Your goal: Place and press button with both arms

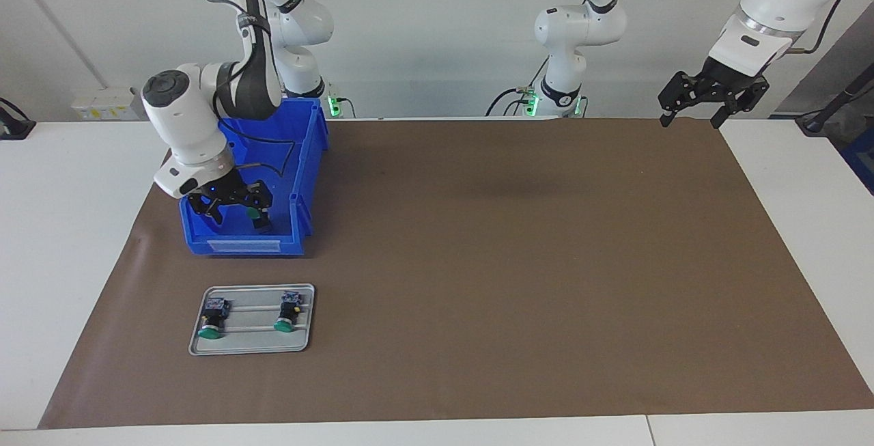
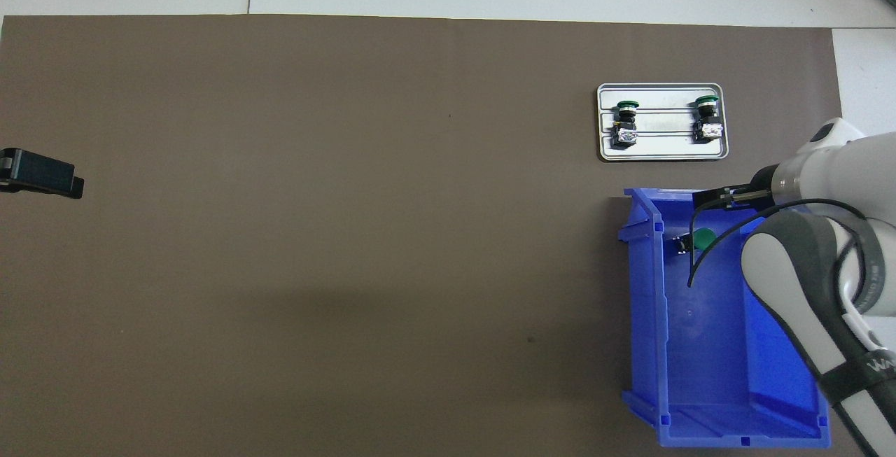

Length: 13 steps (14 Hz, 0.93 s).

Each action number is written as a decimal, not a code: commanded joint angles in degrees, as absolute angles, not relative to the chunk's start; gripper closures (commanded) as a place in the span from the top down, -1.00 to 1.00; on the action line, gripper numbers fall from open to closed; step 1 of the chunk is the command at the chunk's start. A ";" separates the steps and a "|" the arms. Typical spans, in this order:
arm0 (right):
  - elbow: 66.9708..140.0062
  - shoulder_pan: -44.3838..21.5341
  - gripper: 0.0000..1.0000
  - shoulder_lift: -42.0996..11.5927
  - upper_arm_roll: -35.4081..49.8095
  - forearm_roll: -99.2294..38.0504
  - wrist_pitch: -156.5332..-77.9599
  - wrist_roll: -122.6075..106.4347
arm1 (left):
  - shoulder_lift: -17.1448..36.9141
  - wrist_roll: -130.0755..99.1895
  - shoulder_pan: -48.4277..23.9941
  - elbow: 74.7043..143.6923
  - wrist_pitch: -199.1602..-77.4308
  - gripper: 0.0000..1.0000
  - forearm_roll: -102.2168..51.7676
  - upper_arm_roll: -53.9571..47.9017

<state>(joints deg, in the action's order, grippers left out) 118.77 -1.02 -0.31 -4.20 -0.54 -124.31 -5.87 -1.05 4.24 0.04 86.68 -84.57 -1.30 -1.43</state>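
Button number 3 sits inside the blue bin, at the end of it farthest from the robots, its green cap showing beside one finger of the right gripper. That gripper is about level with the bin's rim, with its fingers spread; whether they touch the button I cannot tell. Of the bin's walls, only the end one by the tray is close to the gripper. Just past the bin, farther from the robots, a grey tray holds 2 more buttons, lying on their sides and well apart. The left gripper waits in the air over the brown mat's edge at the left arm's end, fingers wide, holding nothing. Most of the mat is bare, on a white table against a pale wall.
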 commanded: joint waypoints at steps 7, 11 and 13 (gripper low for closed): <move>94.42 1.48 1.00 1.23 -4.48 0.26 -96.19 1.49 | -2.11 4.39 0.62 87.80 -84.11 1.00 -0.62 -1.85; 88.24 1.84 1.00 2.28 -4.40 0.61 -86.31 3.24 | -2.11 4.39 0.62 87.80 -84.11 1.00 -0.62 -1.85; 89.12 1.93 1.00 2.55 -4.39 1.05 -86.40 2.73 | -2.11 4.39 0.53 87.80 -84.11 1.00 -0.62 -1.85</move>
<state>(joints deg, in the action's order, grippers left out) 88.88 1.17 2.68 -5.06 0.03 -87.21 1.75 -1.05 4.24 0.05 86.68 -84.57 -1.30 -1.44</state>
